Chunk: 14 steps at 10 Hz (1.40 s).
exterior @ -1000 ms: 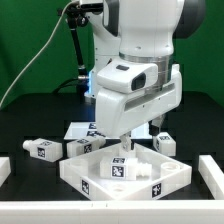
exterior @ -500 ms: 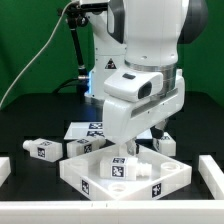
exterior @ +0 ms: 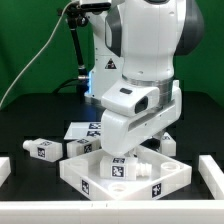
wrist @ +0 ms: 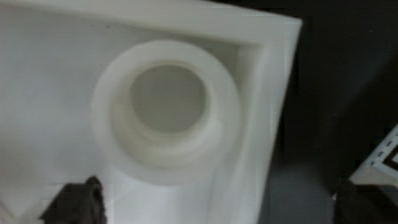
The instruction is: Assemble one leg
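White plastic makes up every part on the black worktop (exterior: 32,183). The only markings are black-and-white square tags, and at this size none shows a letter that can be read.

The leg (exterior: 38,148) lies on its side at about nine o'clock from the panel (exterior: 85,182) in the exterior view, well apart from the arm. Its long axis runs almost level across the picture. The tagged face is turned toward the camera, and what seems to be the thinner end points to the exterior view's left. A second leg (exterior: 165,142) sits at about two o'clock from the panel, near its far rim and partly hidden behind the arm. I cannot make out which way its axis runs. The marker board (exterior: 82,130) lies flat at about eleven o'clock, beyond the panel's rim.

The panel holds another leg with a tag (exterior: 118,169) near its middle. The claw (exterior: 120,154) hangs low over the panel, just above that tag, mostly masked by the white wrist housing.

The wrist view shows a round raised socket (wrist: 169,105) in the panel, just beside the rim. Black worktop lies past the rim, with a corner of another tag (wrist: 381,165). Two dark fingers show at the picture's edges, blurred. I cannot tell whether the claw is wide or narrow.
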Tool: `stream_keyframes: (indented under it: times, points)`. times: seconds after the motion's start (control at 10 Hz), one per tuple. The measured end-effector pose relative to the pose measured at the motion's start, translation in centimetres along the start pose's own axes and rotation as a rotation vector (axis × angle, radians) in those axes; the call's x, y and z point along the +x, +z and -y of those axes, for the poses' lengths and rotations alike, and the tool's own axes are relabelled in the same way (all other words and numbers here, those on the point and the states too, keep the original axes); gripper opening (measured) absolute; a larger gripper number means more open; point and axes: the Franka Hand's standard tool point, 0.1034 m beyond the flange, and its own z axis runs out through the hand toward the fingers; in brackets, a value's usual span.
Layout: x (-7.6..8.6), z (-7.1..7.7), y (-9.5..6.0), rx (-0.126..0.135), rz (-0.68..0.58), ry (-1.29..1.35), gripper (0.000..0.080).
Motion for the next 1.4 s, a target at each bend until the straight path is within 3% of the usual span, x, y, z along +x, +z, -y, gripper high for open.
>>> stream_keyframes:
  times: [0.1, 0.2, 0.4, 0.5, 0.9, 1.2, 1.4]
  points:
    - [0.0, 0.0, 0.0, 0.000, 0.000, 0.001, 0.0525]
    - [0.0, 0.0, 0.0, 0.000, 0.000, 0.001, 0.0525]
    - [0.0, 0.0, 0.0, 0.000, 0.000, 0.001, 0.0251]
    - [0.0, 0.0, 0.1, 0.001, 0.001, 0.000, 0.0078]
    - [-0.4, 0.1, 0.1, 0.004, 0.010, -0.011, 0.0070]
    - [-1.9, -0.8, 0.0, 0.022, 0.037, -0.304, 0.0070]
    - [-2.1, -1.8, 0.1, 0.006, 0.014, -0.450, 0.0065]
